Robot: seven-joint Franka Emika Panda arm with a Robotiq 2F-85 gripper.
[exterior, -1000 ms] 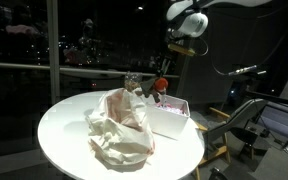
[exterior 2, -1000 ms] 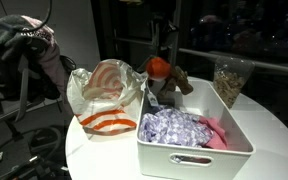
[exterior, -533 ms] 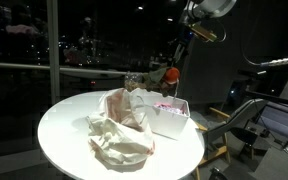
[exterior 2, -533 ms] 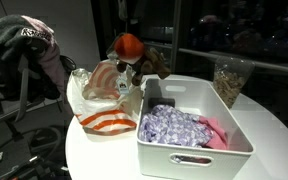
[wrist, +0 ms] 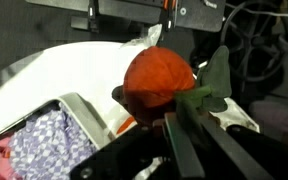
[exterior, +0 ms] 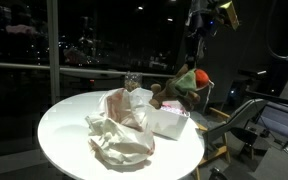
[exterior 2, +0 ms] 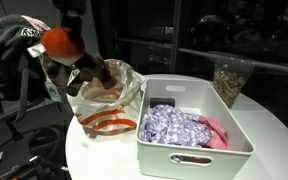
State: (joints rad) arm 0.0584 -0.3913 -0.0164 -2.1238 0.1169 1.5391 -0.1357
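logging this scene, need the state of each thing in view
claw, shut on the plush toy
plush toy, held in the air, off the table
white bin, upright, open top, cloths inside
purple cloth, crumpled in the bin
pink cloth, bunched beside the purple cloth
plastic bag, crumpled, mouth open, beside the bin
jar, upright, partly filled

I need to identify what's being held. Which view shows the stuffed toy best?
The wrist view: the stuffed toy is large in the middle of the frame, its orange head clear. The first exterior view shows it small and dim.
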